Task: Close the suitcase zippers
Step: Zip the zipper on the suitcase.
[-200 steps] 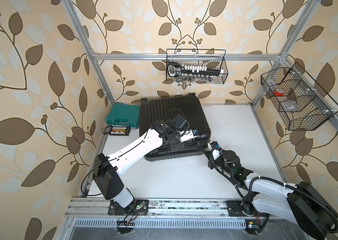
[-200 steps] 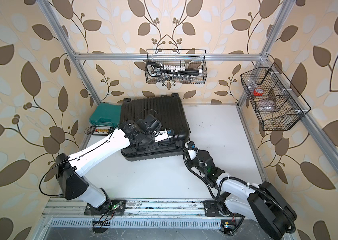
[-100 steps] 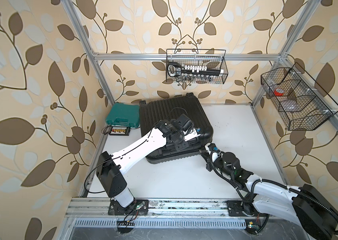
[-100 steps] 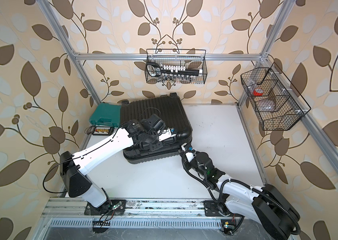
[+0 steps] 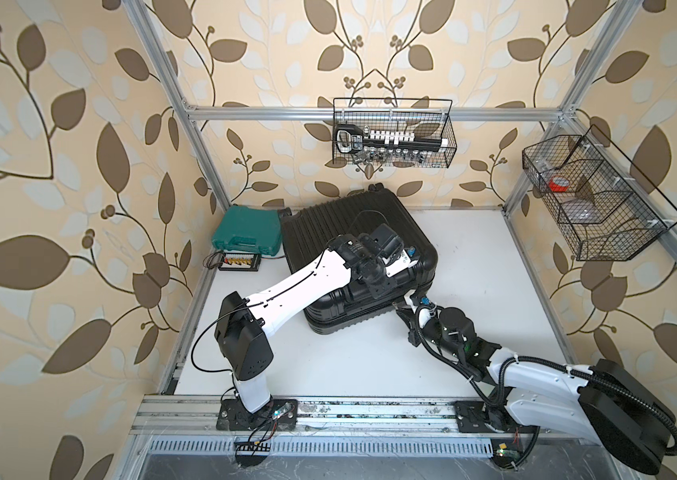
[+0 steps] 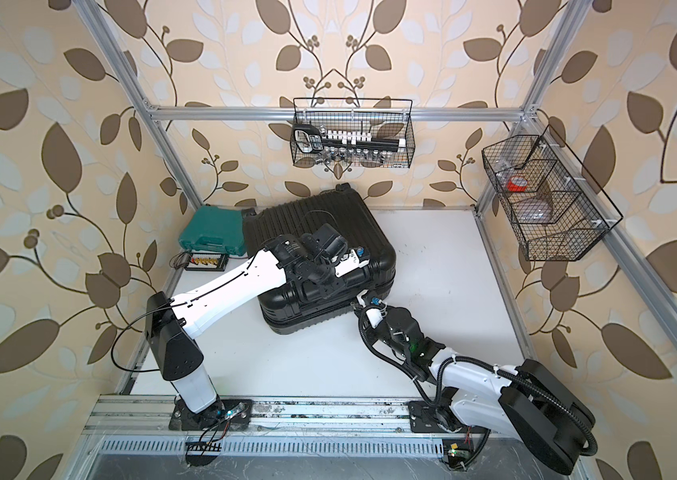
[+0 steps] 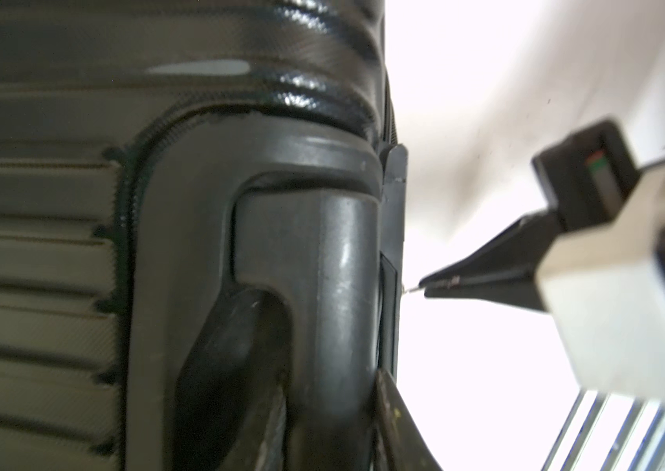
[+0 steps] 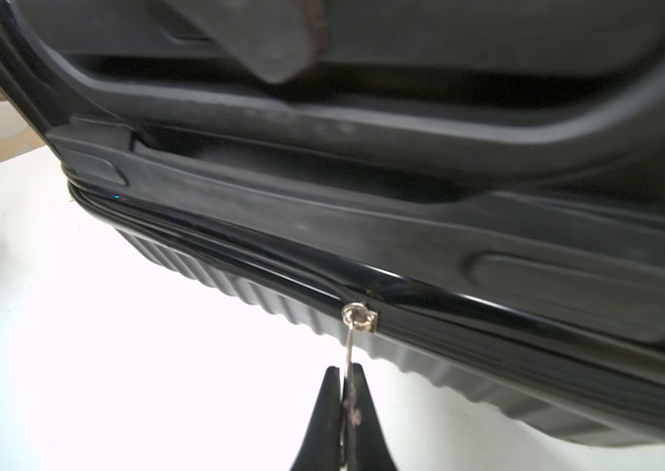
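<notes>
The right gripper (image 8: 345, 377) is pinched fully closed on the thin metal zipper pull (image 8: 349, 346). The pull hangs from a silver slider (image 8: 359, 319) on the zippers (image 8: 216, 249) along the rim of the suitcase (image 5: 336, 224). The left wrist view shows the same pinch from the side, with the tips of the right gripper (image 7: 424, 287) just beside the rim.

The left gripper (image 5: 380, 291) is partly open. One finger sits in the recess behind the suitcase's front handle (image 7: 322, 285) and the other lies outside it, so it clasps that handle.

The suitcase lies flat and closed at the back left of the white counter (image 5: 370, 365), beside a teal tool case (image 5: 245, 232).

Compared with a second ago, the suitcase has turned slightly on the counter, and its right front corner now lies nearer the back wall. The right gripper has travelled along the front rim toward the left arm's side. The left gripper's opening has barely changed.
</notes>
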`<action>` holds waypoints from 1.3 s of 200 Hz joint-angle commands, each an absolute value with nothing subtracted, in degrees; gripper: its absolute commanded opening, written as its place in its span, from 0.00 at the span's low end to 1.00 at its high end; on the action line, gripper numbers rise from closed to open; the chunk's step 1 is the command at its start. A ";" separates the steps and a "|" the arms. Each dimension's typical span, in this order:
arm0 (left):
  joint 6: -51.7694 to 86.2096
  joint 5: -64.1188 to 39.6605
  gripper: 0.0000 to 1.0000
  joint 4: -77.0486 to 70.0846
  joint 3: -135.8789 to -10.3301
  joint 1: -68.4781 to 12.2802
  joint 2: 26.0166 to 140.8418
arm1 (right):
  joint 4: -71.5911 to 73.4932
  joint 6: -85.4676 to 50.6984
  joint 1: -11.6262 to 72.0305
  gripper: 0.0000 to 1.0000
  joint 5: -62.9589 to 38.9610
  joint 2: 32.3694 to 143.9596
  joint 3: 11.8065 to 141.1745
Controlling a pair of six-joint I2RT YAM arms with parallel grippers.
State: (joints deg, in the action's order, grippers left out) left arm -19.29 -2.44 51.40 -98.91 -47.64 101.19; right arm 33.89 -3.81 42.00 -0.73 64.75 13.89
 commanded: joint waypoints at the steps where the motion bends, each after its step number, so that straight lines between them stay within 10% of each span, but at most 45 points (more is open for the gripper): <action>1: -14.87 -2.28 0.30 35.68 -104.60 -47.81 101.18 | 38.38 -4.04 44.94 0.00 -9.94 65.08 15.20; 260: -3.24 -9.12 0.27 17.68 -113.21 -47.99 112.63 | 44.62 -7.18 57.91 0.00 -7.45 69.33 18.13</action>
